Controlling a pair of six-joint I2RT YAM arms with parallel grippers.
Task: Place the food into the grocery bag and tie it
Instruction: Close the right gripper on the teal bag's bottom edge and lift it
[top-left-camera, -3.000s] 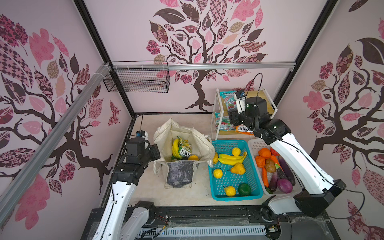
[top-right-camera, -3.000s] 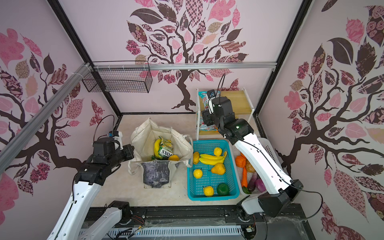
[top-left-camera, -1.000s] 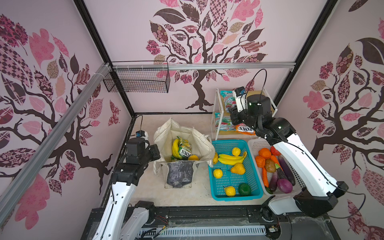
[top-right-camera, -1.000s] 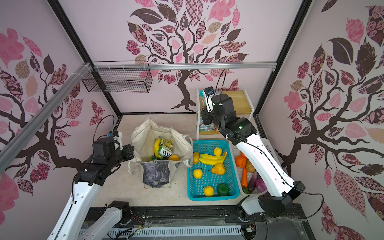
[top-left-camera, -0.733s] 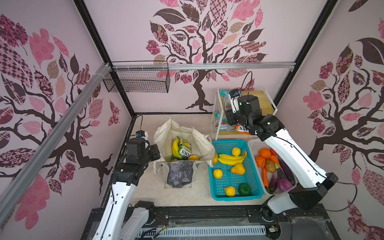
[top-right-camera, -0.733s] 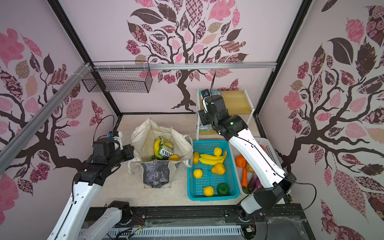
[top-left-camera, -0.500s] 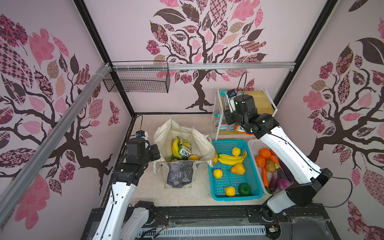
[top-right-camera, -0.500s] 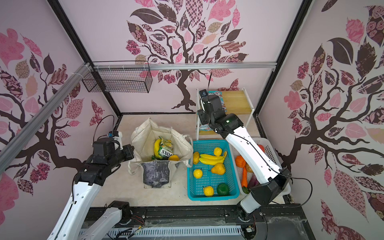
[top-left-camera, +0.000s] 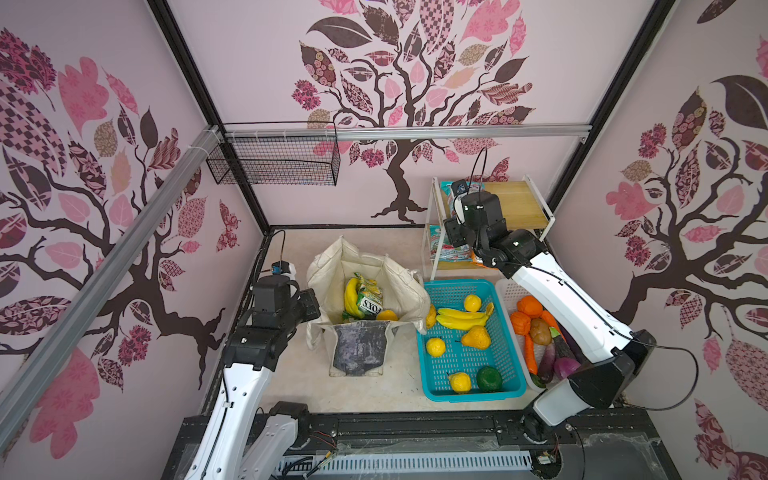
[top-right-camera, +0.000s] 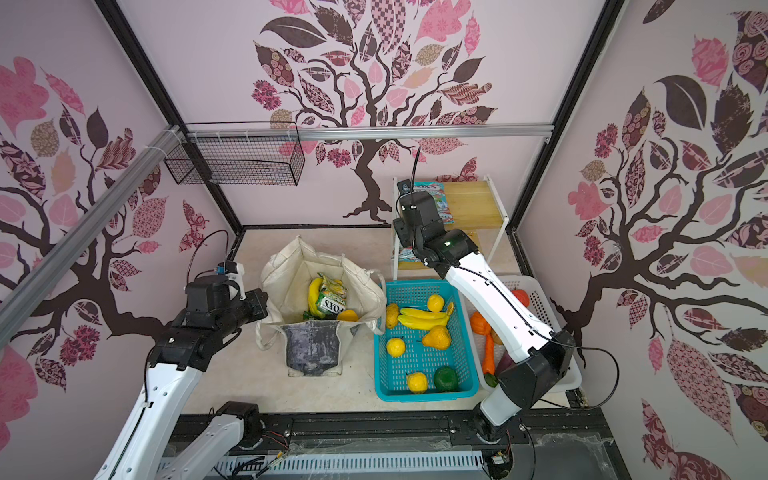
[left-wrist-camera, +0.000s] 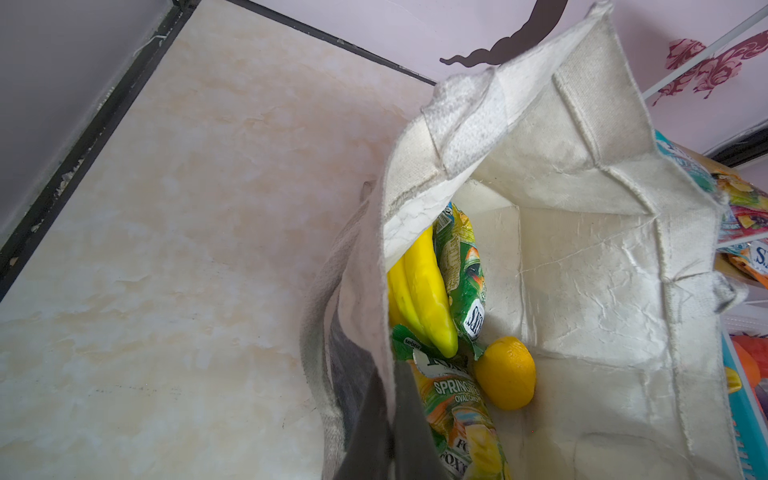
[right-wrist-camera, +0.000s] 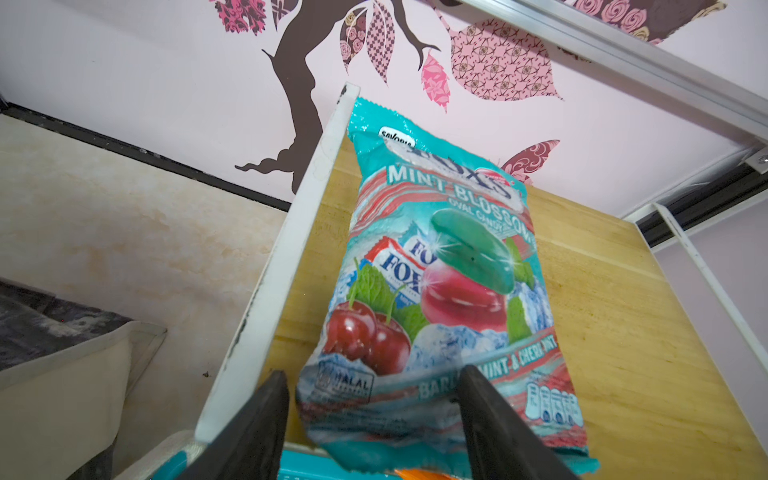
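Ok, grocery bag (top-left-camera: 365, 266) (top-right-camera: 291, 266) stands open on the tabletop (top-left-camera: 291, 386), left of the middle, dark panel facing the front edge. Left gripper (left-wrist-camera: 388, 415) is at the bag's left rim, jaws closed with the cloth edge pinched between them, seen in the left wrist view.

Inside the bag are yellow bananas (left-wrist-camera: 419, 291), a green FOX'S packet (left-wrist-camera: 461, 266), a second green-yellow packet (left-wrist-camera: 453, 407) and a round yellow fruit (left-wrist-camera: 505, 374).

Teal basket (top-left-camera: 453, 286) sits just beside the bag on its right, holding bananas, a pear shape, yellow round pieces and one green piece. White basket (top-left-camera: 505, 284) is at the right edge with orange and purple vegetables.

Rack sits in the back right corner, and on its wooden top shelf (right-wrist-camera: 623, 311) the teal mint packet (right-wrist-camera: 449, 270) lies flat along the left rail. Right gripper (right-wrist-camera: 372, 372) is at the packet's near end, jaws wide apart, one finger (right-wrist-camera: 490, 415) over the packet and the other by the rail. Contact with the packet: cannot tell.
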